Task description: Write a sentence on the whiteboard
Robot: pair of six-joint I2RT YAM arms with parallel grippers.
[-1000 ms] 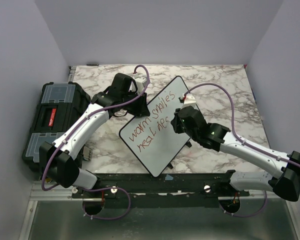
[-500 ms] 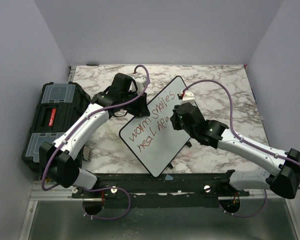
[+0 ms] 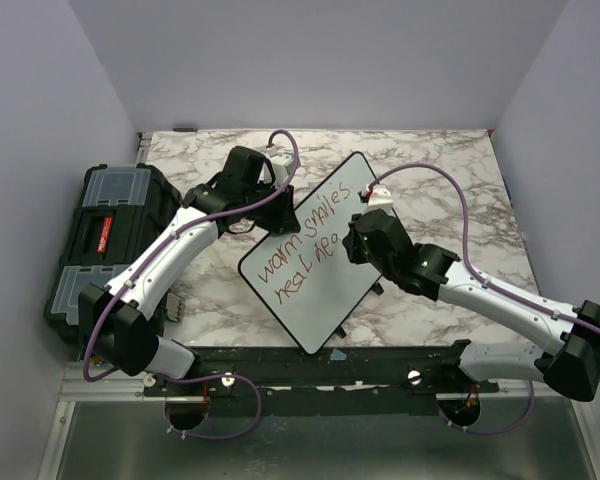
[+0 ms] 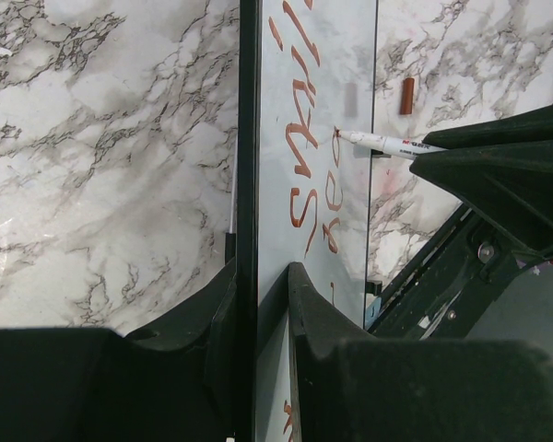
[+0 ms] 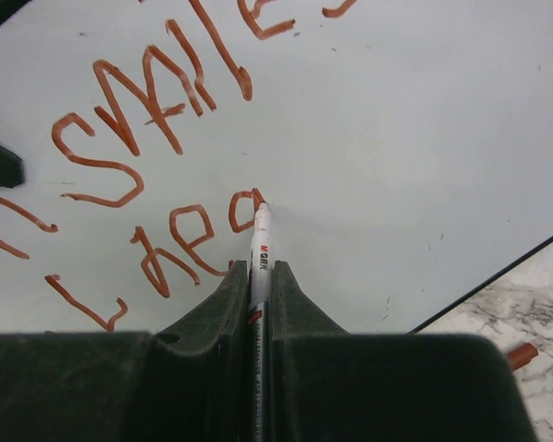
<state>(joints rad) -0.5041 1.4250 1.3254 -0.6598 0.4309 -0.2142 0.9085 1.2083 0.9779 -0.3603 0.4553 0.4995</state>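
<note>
1. The large flat white whiteboard (image 3: 315, 305) has rounded corners, a thin black rim and a smooth, faintly glossy face. It sits as a diamond in the centre of the top view.
2. It is on a bench (image 3: 440, 180) of white marble-pattern with grey veins. A black plastic toolbox (image 3: 105, 235) with clear lid compartments stands at the left edge of that view.
3. The red handwritten sentence (image 3: 305, 245) runs in 2 slanted lines across the board's middle. The strokes are thick and a little uneven. The upper line reads roughly "warm smiles", the lower roughly "heal hea".
4. The left claw (image 4: 258, 276) is of matt black plastic. Its 2 fingers are pinched nearly together on the board's black rim at the upper left edge, one finger on each face.
5. The right claw (image 5: 260, 273) is closed tight around a slim white marker (image 5: 261, 241) with a red printed label. The barrel lies in the narrow slot between the fingers.
6. The marker's red tip touches the board at the end of the last letter of the lower line, just right of centre in the right wrist view.
7. A small red-brown cylindrical cap (image 4: 406, 96) lies on the marble beyond the board's far edge, apart from both claws.
</note>
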